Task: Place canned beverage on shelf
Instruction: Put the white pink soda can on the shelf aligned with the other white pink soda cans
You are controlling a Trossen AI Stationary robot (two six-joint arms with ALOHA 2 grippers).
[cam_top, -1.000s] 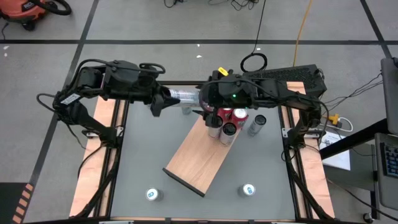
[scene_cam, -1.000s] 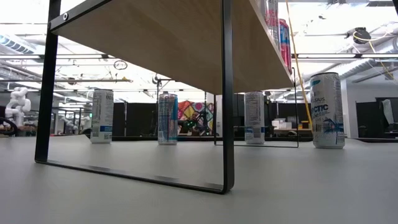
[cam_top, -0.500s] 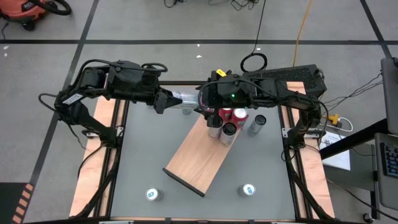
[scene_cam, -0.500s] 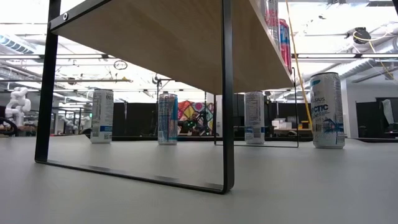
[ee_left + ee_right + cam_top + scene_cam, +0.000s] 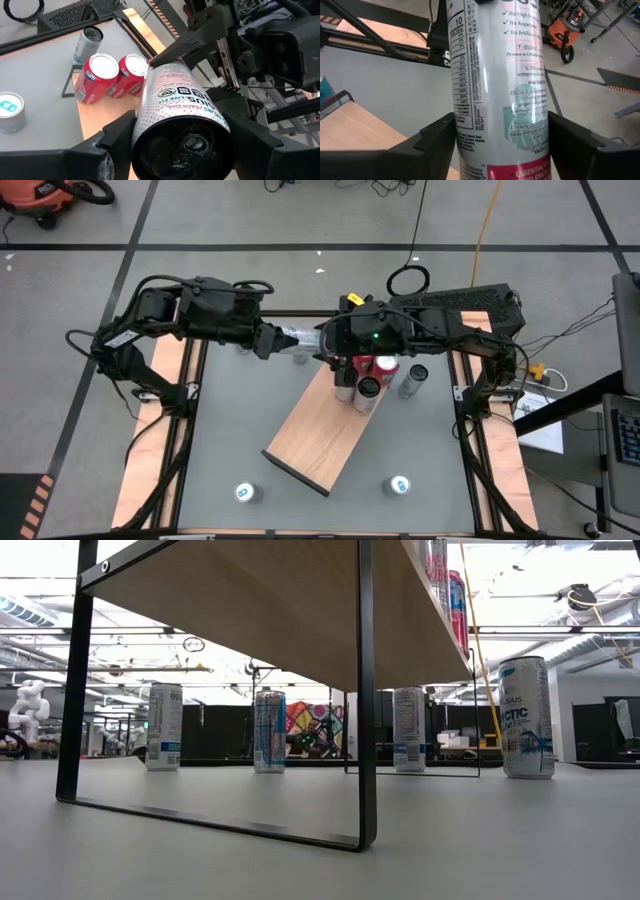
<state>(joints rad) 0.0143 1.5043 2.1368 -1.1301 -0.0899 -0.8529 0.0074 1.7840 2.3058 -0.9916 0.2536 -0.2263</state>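
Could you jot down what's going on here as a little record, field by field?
Held item: white can, lying sideways in the air between the two arms
Left gripper: clamped on one end of the can
Right gripper: fingers on both sides of the can's other end
Shelf: several cans, two red ones included, already on it

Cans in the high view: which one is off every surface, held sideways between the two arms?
The silver can, lying horizontal between the left hand and right hand; all others stand upright.

The left claw (image 5: 268,340) has carried the silver can (image 5: 298,337) toward the right claw (image 5: 326,343), which has narrowed around its far end.
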